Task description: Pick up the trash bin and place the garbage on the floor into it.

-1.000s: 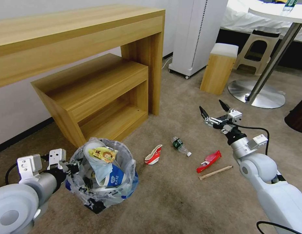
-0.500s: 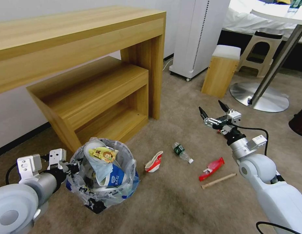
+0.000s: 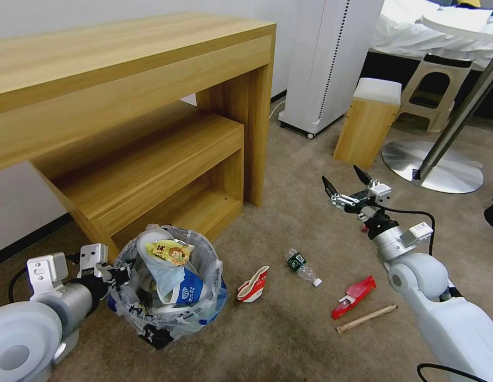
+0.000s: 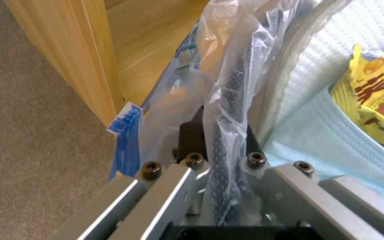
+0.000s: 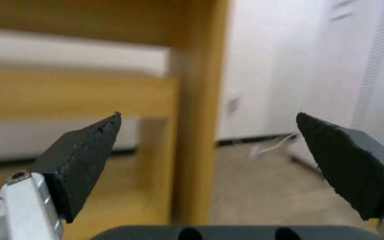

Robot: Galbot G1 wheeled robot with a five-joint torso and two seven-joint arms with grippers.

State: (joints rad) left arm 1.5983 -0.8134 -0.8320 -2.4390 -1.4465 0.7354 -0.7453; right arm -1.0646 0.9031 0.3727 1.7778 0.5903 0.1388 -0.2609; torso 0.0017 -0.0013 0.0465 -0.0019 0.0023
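red-white bowl (image 3: 253, 285), red wrapper (image 3: 354, 296), yellow packet (image 3: 169, 251)

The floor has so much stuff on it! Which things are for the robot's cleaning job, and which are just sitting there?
For the job:
- trash bin, its rim gripped by the left gripper
- crushed bowl
- small bottle
- red wrapper
- wooden stick
- right gripper, jaws open, above the floor

Just sitting there:
- wooden desk
- wooden stool
- white appliance
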